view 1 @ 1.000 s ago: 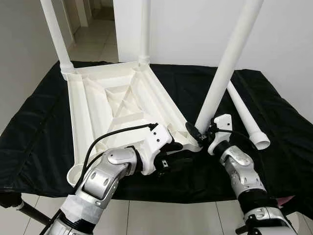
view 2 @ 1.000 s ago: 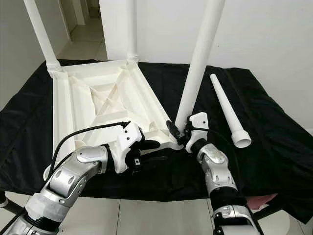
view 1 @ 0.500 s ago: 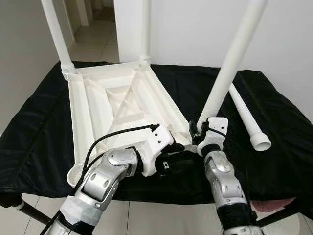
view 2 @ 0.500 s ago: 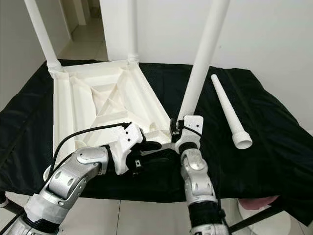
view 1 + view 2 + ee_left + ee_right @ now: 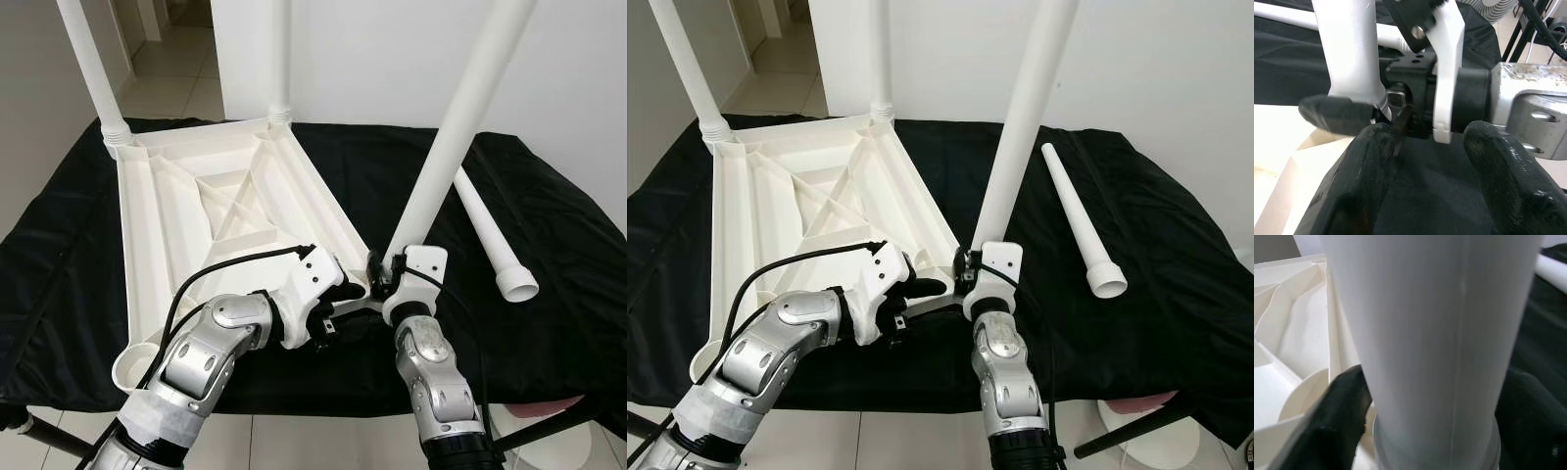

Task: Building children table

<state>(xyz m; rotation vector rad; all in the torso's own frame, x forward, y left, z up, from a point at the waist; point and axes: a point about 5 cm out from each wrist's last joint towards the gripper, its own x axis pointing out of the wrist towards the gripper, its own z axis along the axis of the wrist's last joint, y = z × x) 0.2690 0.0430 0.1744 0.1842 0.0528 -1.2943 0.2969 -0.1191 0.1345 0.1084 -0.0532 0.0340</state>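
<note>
Bench [image 5: 88,245] draped in black cloth carries the white tabletop [image 5: 196,211], lying upside down with ribs up. Two legs already stand in the far corner sockets: far-left leg [image 5: 86,64], far-right leg [image 5: 279,59]. Third leg [image 5: 446,147] stands at the near-right corner, upright in its socket. Right end effector [image 5: 380,279] clamped on its base just above the socket; the right wrist view has a black finger [image 5: 1342,406] on each side of the tube. Left end effector [image 5: 328,304] sits at the same corner, fingers [image 5: 1359,181] apart, beside the tabletop's edge and bracing it, I'd judge. Step in hand: seating leg three. Next move calls for pressing or twisting the leg home while the left holds the top steady. Fourth leg [image 5: 490,240] lies loose on the cloth to the right, well apart; near-left socket [image 5: 132,357] is open, waiting for it. In the way: both wrists crowd the one corner, and the left arm's cable [image 5: 235,262] loops over the tabletop near the grip.
</note>
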